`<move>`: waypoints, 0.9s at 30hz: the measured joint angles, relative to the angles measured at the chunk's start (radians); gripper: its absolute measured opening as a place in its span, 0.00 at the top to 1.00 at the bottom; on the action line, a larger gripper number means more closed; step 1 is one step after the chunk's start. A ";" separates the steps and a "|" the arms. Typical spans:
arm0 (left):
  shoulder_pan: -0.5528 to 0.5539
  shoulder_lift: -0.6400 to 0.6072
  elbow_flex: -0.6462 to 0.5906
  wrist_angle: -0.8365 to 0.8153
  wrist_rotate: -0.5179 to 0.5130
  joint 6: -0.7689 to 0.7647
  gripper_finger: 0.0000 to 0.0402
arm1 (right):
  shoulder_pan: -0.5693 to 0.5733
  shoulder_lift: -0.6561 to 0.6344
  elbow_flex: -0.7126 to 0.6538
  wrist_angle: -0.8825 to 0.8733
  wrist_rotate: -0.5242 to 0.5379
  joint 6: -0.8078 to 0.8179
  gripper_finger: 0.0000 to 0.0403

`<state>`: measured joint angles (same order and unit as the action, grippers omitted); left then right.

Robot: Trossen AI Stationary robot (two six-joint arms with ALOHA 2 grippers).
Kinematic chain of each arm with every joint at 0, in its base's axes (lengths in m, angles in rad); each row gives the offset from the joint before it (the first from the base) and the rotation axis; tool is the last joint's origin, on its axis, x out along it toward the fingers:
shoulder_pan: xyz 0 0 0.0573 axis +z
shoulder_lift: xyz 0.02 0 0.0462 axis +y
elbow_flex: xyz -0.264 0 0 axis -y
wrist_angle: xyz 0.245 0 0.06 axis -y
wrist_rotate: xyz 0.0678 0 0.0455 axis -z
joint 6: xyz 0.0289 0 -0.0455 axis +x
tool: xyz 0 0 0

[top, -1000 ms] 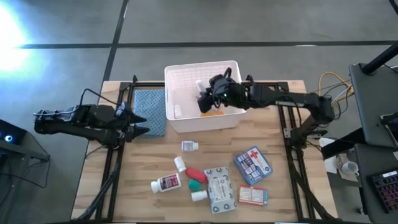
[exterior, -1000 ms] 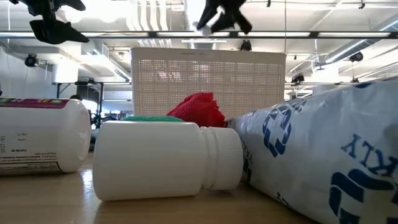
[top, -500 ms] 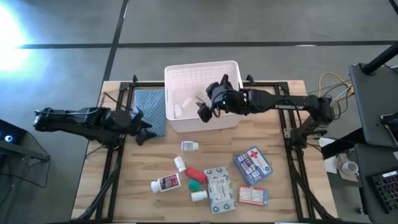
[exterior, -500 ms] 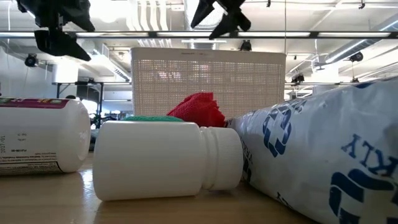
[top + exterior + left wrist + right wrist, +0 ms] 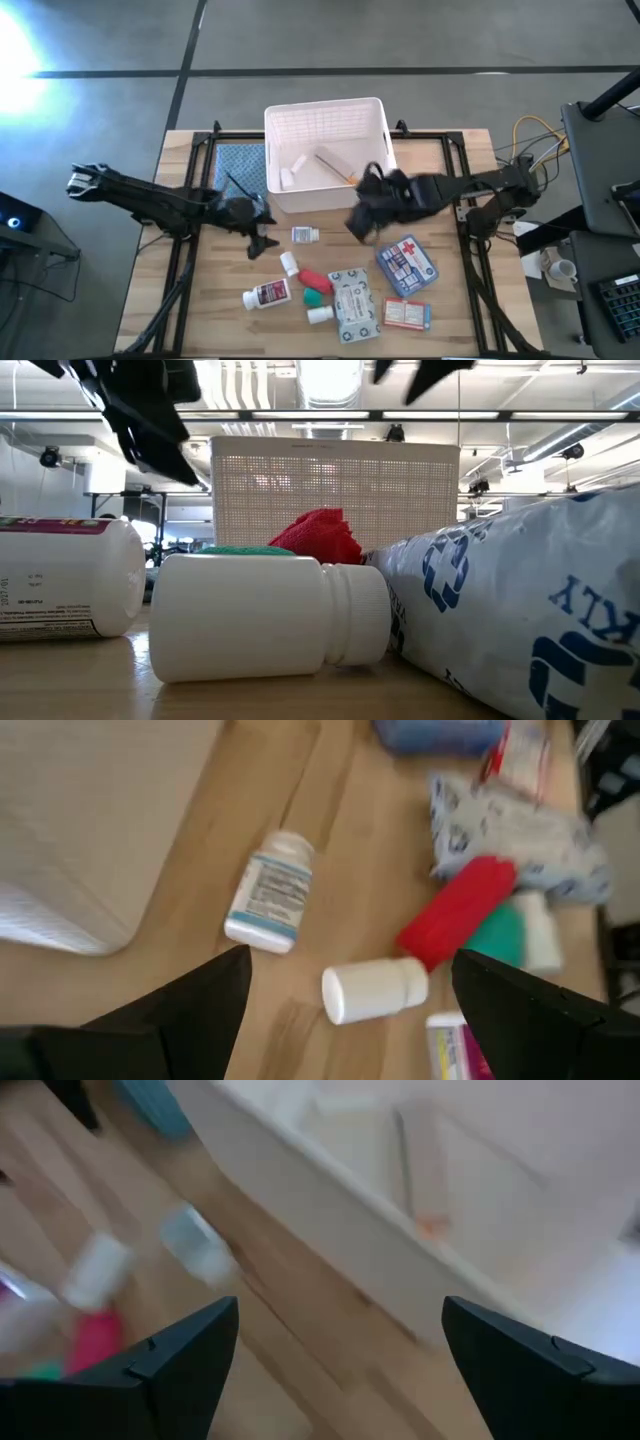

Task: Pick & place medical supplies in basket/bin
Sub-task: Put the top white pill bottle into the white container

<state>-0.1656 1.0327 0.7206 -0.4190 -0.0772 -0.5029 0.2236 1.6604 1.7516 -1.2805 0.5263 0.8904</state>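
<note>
Since prior frame: right gripper (image 5: 358, 222) has left the bin (image 5: 372, 110), now over bare wood just in front of it, fingers spread, empty. Left gripper (image 5: 258, 232) moved in beside small labelled bottle (image 5: 305, 234), fingers apart, holding nothing. Bin: white lattice plastic, rectangular; holds flat packet (image 5: 333, 163). Red tube (image 5: 315, 278), blue pouch (image 5: 406, 263) on wood-plank table (image 5: 450, 300).

Hard white glare on grey concrete floor (image 5: 30, 40) in high view. Even, bright light over pale wooden table (image 5: 460, 300). Low view: ceiling strip lights (image 5: 330, 372) blown out. Right wrist view heavily motion-blurred; white lattice plastic bin (image 5: 420, 1230) smeared.
</note>
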 joint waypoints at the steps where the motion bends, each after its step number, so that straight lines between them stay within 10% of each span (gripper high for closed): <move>1: -0.006 0.027 0.002 0.004 -0.004 0.004 0.20 | 0.027 0.000 0.000 -0.053 0.013 0.035 0.16; 7: -0.032 0.193 0.002 0.028 -0.029 -0.040 0.20 | 0.147 -0.002 -0.026 -0.219 0.022 0.166 0.18; 16: -0.079 0.358 0.056 0.019 0.069 -0.665 0.20 | 0.228 -0.006 -0.109 -0.291 -0.024 0.369 0.19; 27: -0.253 0.377 0.207 0.031 -0.083 0.349 0.20 | 0.261 -0.029 -0.261 -0.287 0.016 0.043 0.19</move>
<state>-0.4187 1.4097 0.9277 -0.3878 -0.1599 -0.1536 0.4850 1.6316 1.4907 -1.5671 0.5420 0.9338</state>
